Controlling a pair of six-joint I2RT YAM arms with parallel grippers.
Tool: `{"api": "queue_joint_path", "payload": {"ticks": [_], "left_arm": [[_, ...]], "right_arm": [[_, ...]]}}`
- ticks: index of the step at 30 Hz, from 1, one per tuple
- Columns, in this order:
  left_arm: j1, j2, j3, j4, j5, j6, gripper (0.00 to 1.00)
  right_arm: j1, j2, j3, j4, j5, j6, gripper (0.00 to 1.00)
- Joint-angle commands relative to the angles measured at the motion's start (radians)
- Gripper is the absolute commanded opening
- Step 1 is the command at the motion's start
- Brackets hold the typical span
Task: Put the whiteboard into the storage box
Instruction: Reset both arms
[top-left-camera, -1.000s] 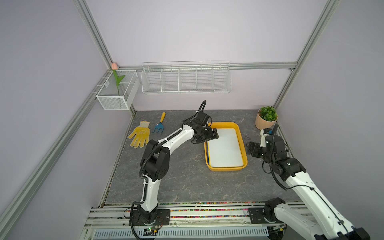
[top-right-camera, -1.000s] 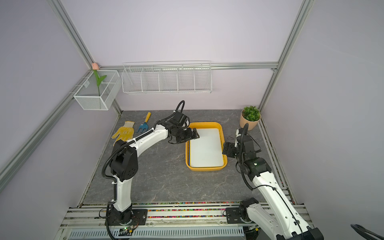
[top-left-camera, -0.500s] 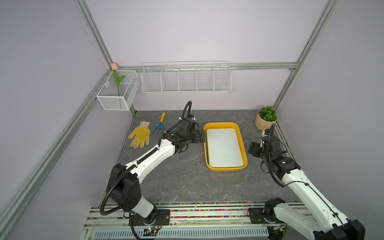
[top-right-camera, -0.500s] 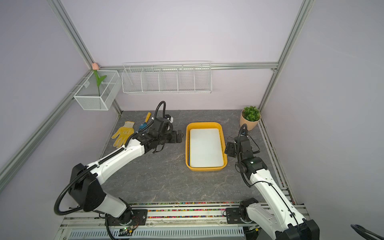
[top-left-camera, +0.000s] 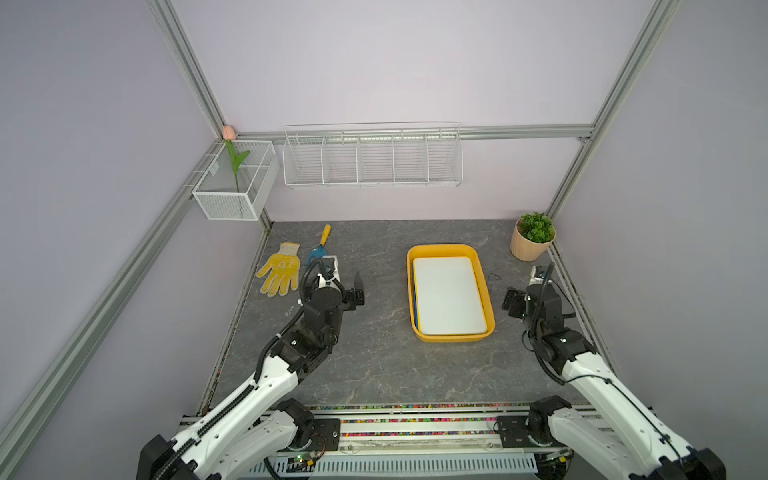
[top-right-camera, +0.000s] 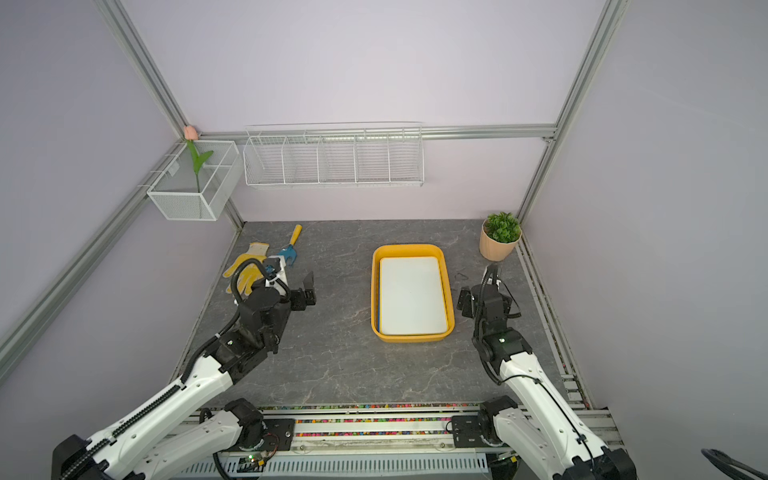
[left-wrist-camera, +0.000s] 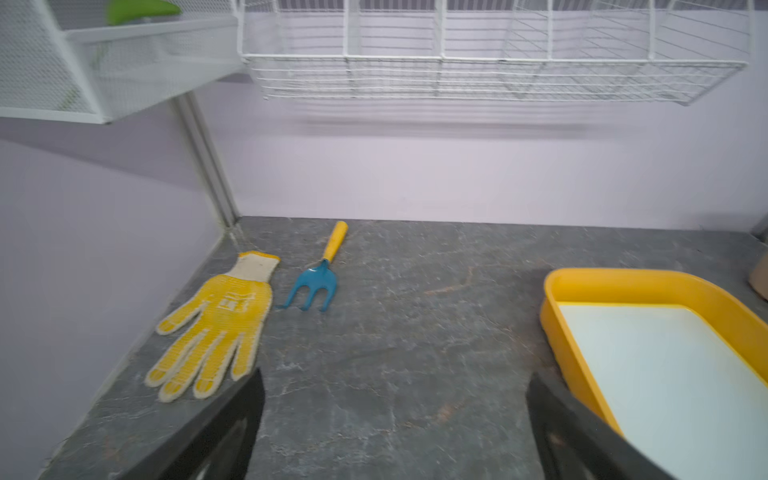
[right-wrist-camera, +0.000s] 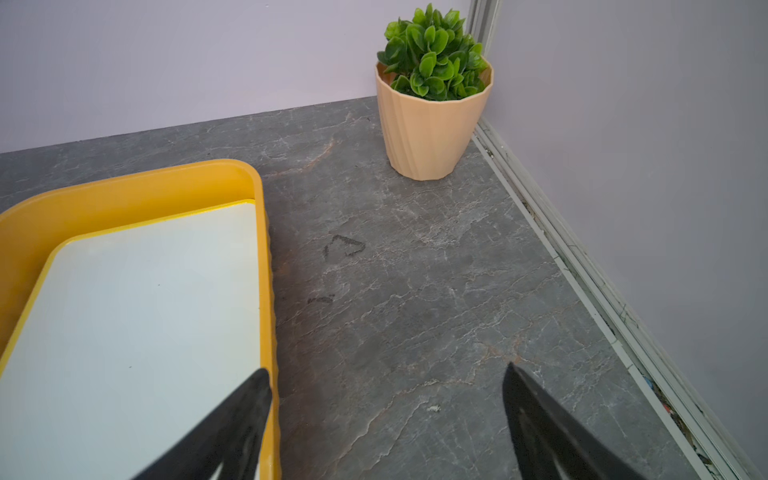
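place: robot lab cell | cue: aluminium frame (top-left-camera: 198, 83), plain walls (top-left-camera: 395, 62) (staged)

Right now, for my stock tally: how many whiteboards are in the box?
1 in plain view: a whiteboard lying flat in the box. A blue edge beside it suggests more underneath, hidden.

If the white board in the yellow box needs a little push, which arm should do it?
Right, probably. The right gripper hangs open close beside the storage box; the left gripper is open too, but farther off. The whiteboard already lies inside.
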Motion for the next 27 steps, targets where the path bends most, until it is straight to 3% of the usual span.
{"api": "queue_joint_path", "payload": {"ticks": [1, 5, 8, 15, 19, 27], "left_arm": [[0.105, -0.013, -0.098, 0.155, -0.097, 0.001, 0.99], [0.244, 0.05, -0.223, 0.343, -0.054, -0.023, 0.99], [0.336, 0.164, -0.227, 0.401, 0.064, 0.008, 0.99], [0.46, 0.347, -0.237, 0.527, 0.11, 0.057, 0.99], [0.524, 0.384, -0.255, 0.63, 0.196, -0.002, 0.99], [0.547, 0.492, -0.236, 0.718, 0.248, 0.012, 0.99]], "right_arm": [[-0.022, -0.015, -0.072, 0.226, 0.062, -0.079, 0.89], [-0.057, 0.011, -0.181, 0.479, 0.024, -0.133, 0.89], [-0.074, 0.078, -0.253, 0.686, 0.012, -0.174, 0.89], [-0.117, 0.248, -0.262, 0.831, 0.001, -0.198, 0.89], [-0.135, 0.33, -0.258, 0.902, 0.006, -0.23, 0.89], [-0.152, 0.434, -0.265, 0.996, -0.045, -0.257, 0.89]]}}
